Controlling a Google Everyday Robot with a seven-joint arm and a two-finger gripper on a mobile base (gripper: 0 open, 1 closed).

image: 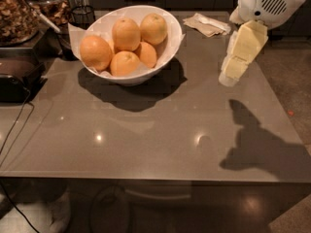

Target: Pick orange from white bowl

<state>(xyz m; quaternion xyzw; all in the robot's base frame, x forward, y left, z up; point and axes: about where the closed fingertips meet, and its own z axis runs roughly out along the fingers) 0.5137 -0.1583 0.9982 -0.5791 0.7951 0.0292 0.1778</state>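
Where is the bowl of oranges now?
The white bowl sits far left on the table in the camera view, beside dark kitchen gear; the claw hangs above the right side, apart from it.

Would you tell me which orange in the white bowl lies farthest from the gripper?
The leftmost orange, against the white bowl's left wall; the gripper hovers over the table's right side.

Glossy white on the white bowl [132,77], with white paper [75,33] as lining. Warm orange on the oranges [125,34] inside, one at the top a bit yellowish. Shiny grey-brown on the table [146,149], with dark shadows. Pale cream-yellow on the gripper [228,76] — above the table's right side, under a white arm housing [272,1]. Beige on the crumpled napkin [206,24].
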